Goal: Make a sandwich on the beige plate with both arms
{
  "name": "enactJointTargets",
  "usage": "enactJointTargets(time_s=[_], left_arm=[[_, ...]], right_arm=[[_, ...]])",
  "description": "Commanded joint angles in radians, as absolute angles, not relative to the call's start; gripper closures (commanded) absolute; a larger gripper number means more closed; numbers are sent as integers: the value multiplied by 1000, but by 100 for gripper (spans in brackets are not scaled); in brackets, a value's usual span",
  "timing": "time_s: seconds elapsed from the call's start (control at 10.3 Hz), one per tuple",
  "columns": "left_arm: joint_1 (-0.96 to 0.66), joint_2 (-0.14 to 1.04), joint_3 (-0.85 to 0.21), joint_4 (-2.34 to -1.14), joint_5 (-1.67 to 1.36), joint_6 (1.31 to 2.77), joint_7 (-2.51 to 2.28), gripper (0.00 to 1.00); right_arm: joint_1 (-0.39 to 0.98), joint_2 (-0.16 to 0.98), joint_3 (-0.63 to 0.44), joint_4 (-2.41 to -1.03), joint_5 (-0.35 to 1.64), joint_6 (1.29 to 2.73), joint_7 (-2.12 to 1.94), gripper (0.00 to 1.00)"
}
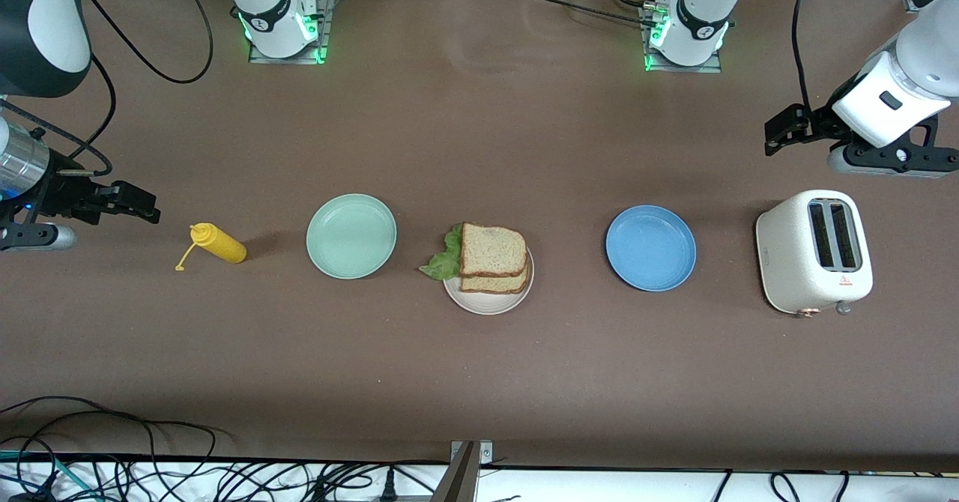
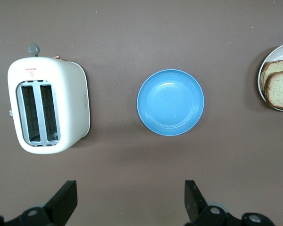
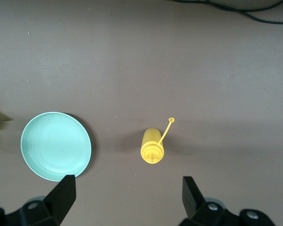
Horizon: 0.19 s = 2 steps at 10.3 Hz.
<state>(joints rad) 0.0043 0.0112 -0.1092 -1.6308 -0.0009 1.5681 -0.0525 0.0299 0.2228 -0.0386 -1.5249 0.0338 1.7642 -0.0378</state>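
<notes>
- Front view shows a long brown table [image 1: 479,382] with a row of things across its middle and a tangle of black cables along the edge nearest the camera.
- From the right arm's end of the table toward the left arm's end stand a yellow squeeze bottle [image 1: 218,244] standing upright, a mint-green plate [image 1: 351,235], the beige plate [image 1: 487,301], a blue plate [image 1: 650,248] and a white toaster [image 1: 814,252] with two slots facing up.
- The sandwich [image 1: 492,256] sits on the beige plate, two bread slices stacked slightly askew, with the lettuce leaf [image 1: 445,256] sticking out past the plate's rim on the mint-green plate's side.
- Both arm bases stand at the table edge farthest from the camera, each with a green light glowing at its foot.
- The right gripper [image 1: 138,206] hangs in the air at the right arm's end of the table, over bare surface near the squeeze bottle; its fingers [image 3: 61,195] are spread wide with nothing between them.
- The left gripper [image 1: 779,129] hangs over the table by the toaster, at the left arm's end; its fingers [image 2: 63,200] are likewise spread apart and carry nothing.
</notes>
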Motion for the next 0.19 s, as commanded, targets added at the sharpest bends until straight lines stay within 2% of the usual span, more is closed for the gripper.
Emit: enactJointTargets(time_s=[0.0, 0.1], left_arm=[[12, 26, -115, -1592, -21, 1543, -55, 0], [11, 26, -117, -1591, -21, 1543, -55, 0]], right_arm=[[31, 213, -34, -1522, 28, 1749, -35, 0], [31, 215, -34, -1522, 26, 1749, -35, 0]])
